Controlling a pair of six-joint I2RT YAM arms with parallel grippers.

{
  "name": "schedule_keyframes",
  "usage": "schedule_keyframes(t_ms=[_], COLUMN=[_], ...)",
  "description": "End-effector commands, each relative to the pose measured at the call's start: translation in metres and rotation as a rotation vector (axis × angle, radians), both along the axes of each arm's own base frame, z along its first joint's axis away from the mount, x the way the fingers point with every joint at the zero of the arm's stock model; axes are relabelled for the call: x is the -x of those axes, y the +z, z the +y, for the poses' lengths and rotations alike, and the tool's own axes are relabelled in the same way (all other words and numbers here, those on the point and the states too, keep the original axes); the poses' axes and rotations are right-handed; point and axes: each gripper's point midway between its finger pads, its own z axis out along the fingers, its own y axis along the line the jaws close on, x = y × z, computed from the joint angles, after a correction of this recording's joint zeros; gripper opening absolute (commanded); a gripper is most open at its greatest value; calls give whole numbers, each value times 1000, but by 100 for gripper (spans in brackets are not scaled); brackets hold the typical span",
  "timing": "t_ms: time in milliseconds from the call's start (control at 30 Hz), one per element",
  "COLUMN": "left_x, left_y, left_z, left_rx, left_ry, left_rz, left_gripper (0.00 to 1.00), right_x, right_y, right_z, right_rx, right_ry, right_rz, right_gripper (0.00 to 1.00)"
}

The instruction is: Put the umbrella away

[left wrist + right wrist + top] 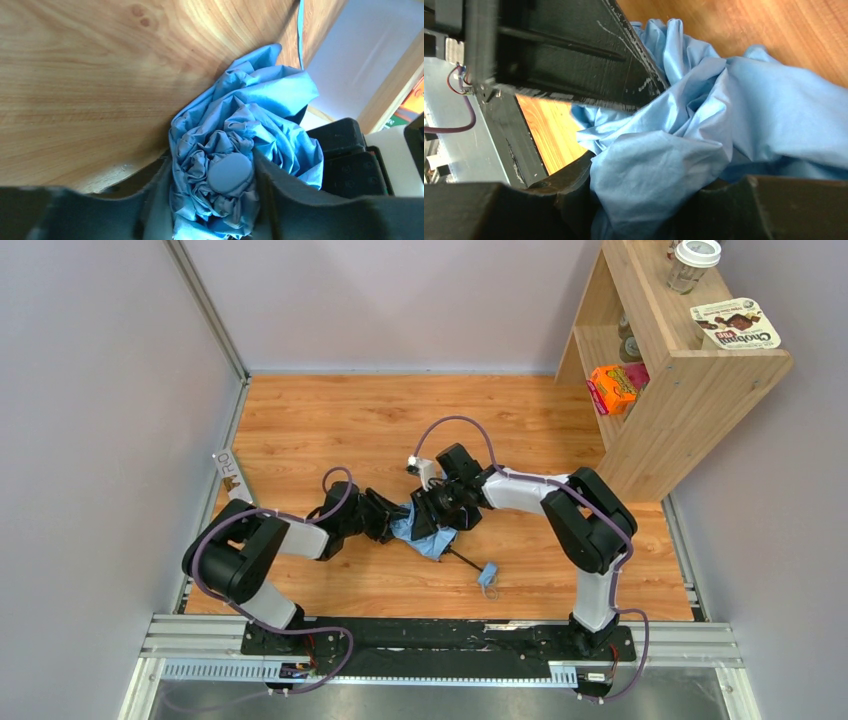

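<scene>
- Two black robot arms are bending in over one light sky-blue fabric umbrella (420,530), which is lying half-collapsed on the wooden tabletop (330,420), well to the near-left of the tall wooden shelf unit (690,390).
- The right gripper (437,512), on the shelf's side of the bundle, is pinching a thick fold of canopy cloth between its fingers.
- The left gripper (207,200), on the side away from the shelf, is bracketing the gathered canopy top, with the round blue cap (230,172) sitting between its fingers. Whether they are pressing the cloth cannot be told.
- The thin dark shaft (462,560) is pointing out of the bundle, to the right and near side, toward the right arm's base, and is ending in a small light blue handle (488,577) with a strap.
- The canopy is looking thin, soft and slippery, so loose cloth is likely to slide or pull free under a pinch. The whole umbrella is probably light, and its ribs are probably easy to bend.
- A surer hold is likely squeezing cloth and ribs together around the stiff shaft, or taking the handle.
</scene>
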Motion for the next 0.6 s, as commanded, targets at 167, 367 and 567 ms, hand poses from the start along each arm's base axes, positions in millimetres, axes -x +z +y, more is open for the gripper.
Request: schedule_keyframes(t_ms=[167, 367, 567], left_x=[7, 23, 26], left_y=[-16, -27, -22], left_z=[3, 10, 12], left_rx=[-40, -62, -66], left_ry=[0, 26, 66], left_rz=[31, 169, 251], left_gripper=[0, 0, 0], right_x=[14, 25, 27], right_y=[10, 15, -8], right_z=[6, 10, 3], right_rx=[84, 214, 432], right_ry=[37, 31, 51], right_rz=[-65, -256, -546], right_gripper=[19, 60, 71])
